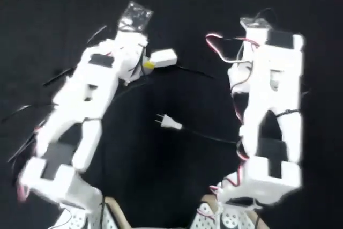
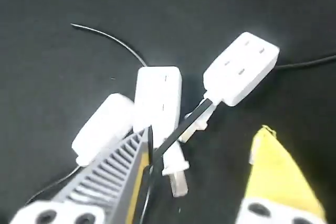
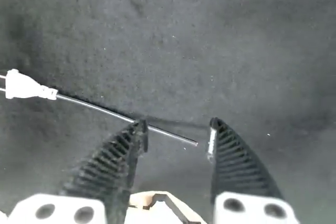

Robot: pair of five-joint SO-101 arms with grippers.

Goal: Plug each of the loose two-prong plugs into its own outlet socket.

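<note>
The left claw [image 2: 205, 134] hangs wide open, holding nothing, over a cluster of three white plastic outlet blocks [image 2: 157, 100] on the black tabletop [image 2: 63, 3]. A white two-prong plug [image 2: 176, 174] on a black cord lies just beside its grey ribbed finger [image 2: 113, 169], with its yellow finger [image 2: 275, 166] well apart. The right claw [image 3: 176, 124], black ribbed fingers spread and gripping nothing, stands over the thin black cord [image 3: 94, 107] of a second white two-prong plug [image 3: 23, 87], which lies loose near the middle of the tabletop; any print on the blocks is too small to read.
</note>
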